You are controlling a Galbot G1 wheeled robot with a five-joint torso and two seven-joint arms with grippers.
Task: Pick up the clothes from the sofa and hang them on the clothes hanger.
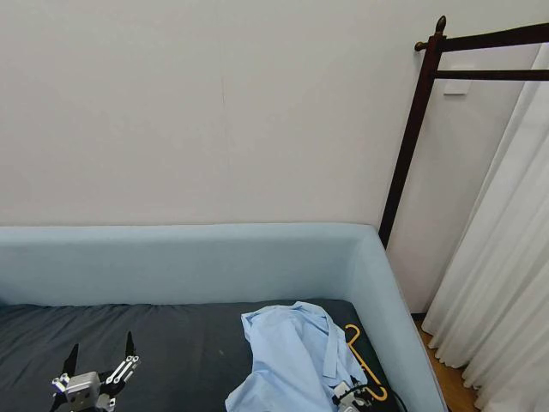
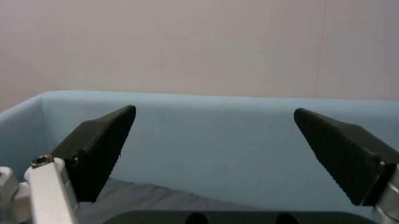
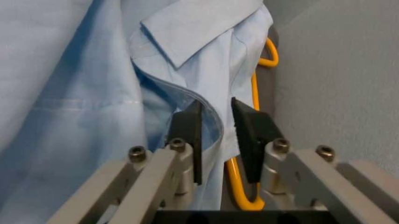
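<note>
Both arms sit low over the sofa (image 1: 189, 262): the right gripper (image 3: 215, 135) is closing on the blue shirt's (image 1: 287, 360) front edge beside the yellow hanger (image 3: 238, 186); the left gripper (image 1: 101, 345) hangs spread apart.

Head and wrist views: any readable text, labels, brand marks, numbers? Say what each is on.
No readable text in any view.
shirt: no tag or print showing.
hanger: plain.
sofa: plain.
left claw, right claw: no markings visible.
white plate on the wall behind the clothes rack: too small to tell whether it carries any text.
</note>
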